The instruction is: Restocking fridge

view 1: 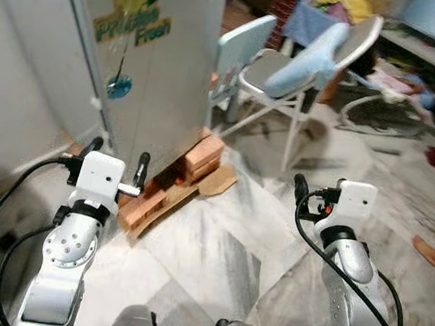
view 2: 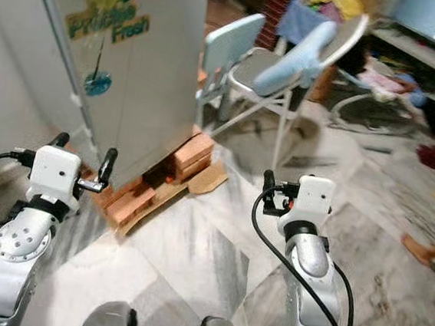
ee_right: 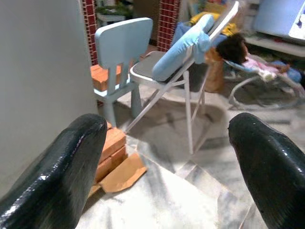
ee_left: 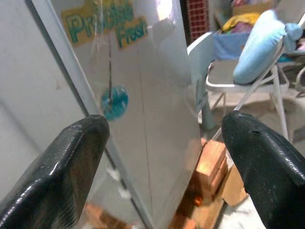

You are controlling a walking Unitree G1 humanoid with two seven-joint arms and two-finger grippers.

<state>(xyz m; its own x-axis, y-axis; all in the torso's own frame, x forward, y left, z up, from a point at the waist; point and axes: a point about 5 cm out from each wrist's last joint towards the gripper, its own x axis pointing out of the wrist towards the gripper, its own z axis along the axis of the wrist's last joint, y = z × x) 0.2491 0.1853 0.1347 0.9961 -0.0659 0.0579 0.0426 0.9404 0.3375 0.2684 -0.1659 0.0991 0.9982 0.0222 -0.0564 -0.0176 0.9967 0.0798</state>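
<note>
Both claws hang released and empty, the left claw (view 1: 117, 165) low left near the closed fridge (view 1: 157, 65) filling the upper left, the right claw (ee_right: 167, 157) lower right, so I'd square up before reaching for the door.

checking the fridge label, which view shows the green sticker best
The left wrist view: the green sticker on the fridge door is largest and readable between the open left end effector. Both eye views show it smaller and blurred at the top.
</note>
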